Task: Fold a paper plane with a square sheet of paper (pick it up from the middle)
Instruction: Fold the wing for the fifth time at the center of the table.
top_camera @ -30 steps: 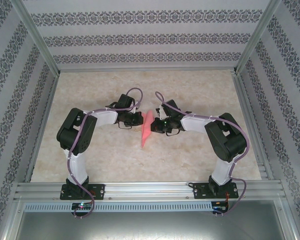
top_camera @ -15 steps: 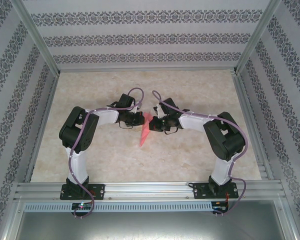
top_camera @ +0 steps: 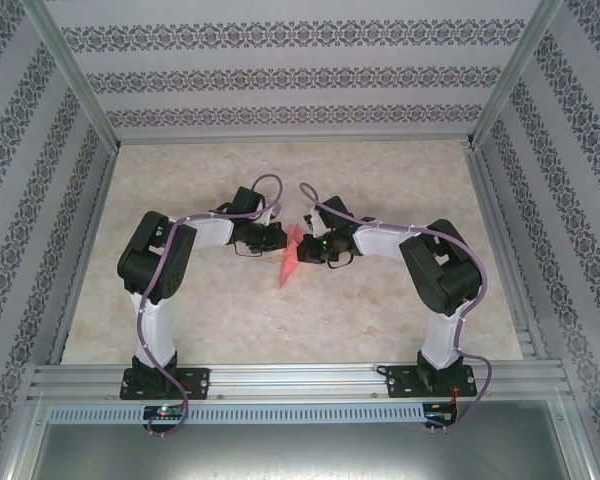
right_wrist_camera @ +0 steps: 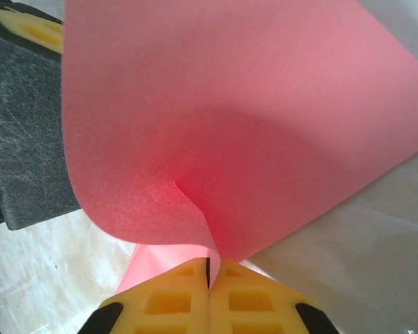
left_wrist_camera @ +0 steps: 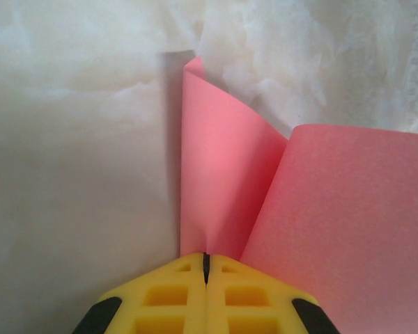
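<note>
Right gripper [top_camera: 303, 244] edged left, seemingly above marbled table [top_camera: 380, 320].

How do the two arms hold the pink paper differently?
The left arm reaches in from the left, the right arm from the right. The left arm's jaws pinch a narrow folded flap of the pink paper; the right arm's jaws pinch a wide, curling part. Both yellow jaws are shut on it.

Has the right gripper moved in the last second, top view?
Yes. Against its bolted base, the right gripper has slid a little left, closer to the left gripper.
</note>
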Tool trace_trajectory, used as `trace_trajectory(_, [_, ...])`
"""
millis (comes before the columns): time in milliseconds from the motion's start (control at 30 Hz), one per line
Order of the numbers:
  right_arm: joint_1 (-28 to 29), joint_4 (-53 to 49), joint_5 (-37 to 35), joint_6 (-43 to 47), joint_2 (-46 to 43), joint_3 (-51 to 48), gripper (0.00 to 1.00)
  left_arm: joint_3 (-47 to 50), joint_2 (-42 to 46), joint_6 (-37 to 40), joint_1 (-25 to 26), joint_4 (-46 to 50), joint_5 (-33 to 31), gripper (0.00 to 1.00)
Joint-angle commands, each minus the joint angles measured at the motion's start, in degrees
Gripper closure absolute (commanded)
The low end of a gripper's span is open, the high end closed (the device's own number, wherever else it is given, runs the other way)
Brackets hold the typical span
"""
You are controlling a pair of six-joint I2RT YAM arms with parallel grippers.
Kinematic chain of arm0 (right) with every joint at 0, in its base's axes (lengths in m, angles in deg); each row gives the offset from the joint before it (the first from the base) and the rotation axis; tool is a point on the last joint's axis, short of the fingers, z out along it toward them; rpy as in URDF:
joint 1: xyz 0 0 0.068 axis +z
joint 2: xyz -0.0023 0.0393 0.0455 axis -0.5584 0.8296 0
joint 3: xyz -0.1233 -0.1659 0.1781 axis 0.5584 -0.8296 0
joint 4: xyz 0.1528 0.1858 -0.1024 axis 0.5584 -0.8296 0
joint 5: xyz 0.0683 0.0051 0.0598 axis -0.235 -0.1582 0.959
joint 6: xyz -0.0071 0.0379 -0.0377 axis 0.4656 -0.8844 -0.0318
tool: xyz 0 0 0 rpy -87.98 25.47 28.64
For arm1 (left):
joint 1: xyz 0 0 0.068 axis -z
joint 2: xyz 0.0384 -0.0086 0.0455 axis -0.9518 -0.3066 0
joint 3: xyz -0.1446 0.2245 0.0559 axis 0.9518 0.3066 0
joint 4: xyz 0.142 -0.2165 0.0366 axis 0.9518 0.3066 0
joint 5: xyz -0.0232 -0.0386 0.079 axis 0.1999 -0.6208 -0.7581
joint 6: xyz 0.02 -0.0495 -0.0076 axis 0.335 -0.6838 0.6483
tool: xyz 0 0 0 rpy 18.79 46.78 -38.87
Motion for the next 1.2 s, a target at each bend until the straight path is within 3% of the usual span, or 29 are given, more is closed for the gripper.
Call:
trace_trajectory(0, [0.75,1.64,1.02,2.00,0.89,1.43,1.00,0.69,-1.91,-0.73,-0.90,0.03,1.73,1.00])
trace_trajectory(533, [1.19,1.06,0.58,2.27,-2.97,-0.82,1.00,-1.43,2.08,0.03,-1.48,3.62,0.63,0.96])
trace_trajectory(933, [2.07,-0.05,-0.06,0.80,-2.55,0.41,0.97,2.42,13.12,1.64,-1.47,7.95,-4.69,0.69])
trace_trajectory(1167, [2.33,0.88,2.07,-1.74,-1.78,2.02,0.93,12.35,22.08,0.38,-0.10,6.04,-6.82,0.65])
